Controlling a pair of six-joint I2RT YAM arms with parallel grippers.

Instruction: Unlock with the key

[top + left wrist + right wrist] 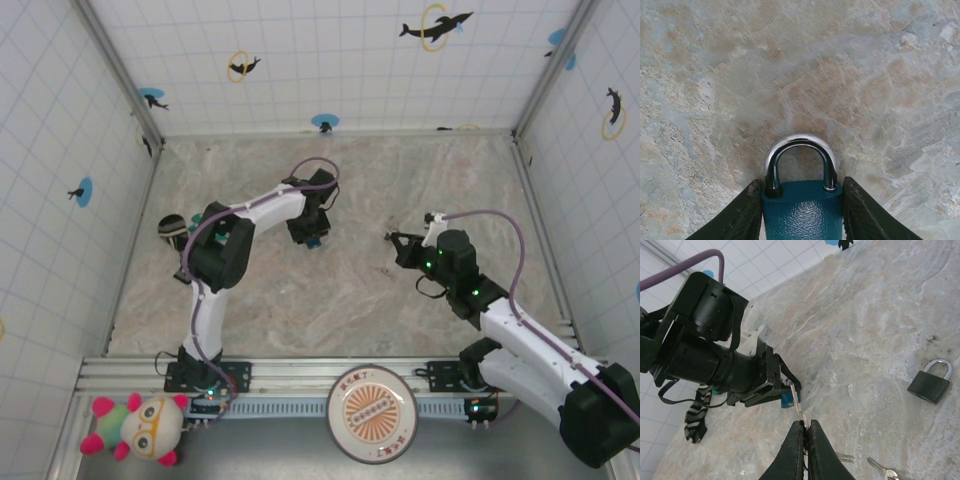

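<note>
The blue padlock point(802, 212) runs off the bottom edge.

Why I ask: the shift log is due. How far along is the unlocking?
Done: the left end effector grips the blue padlock, and the right end effector pinches the key. In hand: the key points at the padlock, with a gap between them in the top view. Remaining: insert and turn; the shackle sits closed, both legs in the body.

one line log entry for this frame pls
left jaws: shut on blue padlock | shackle: closed | right jaws: shut on key | key not yet in blue padlock
</note>
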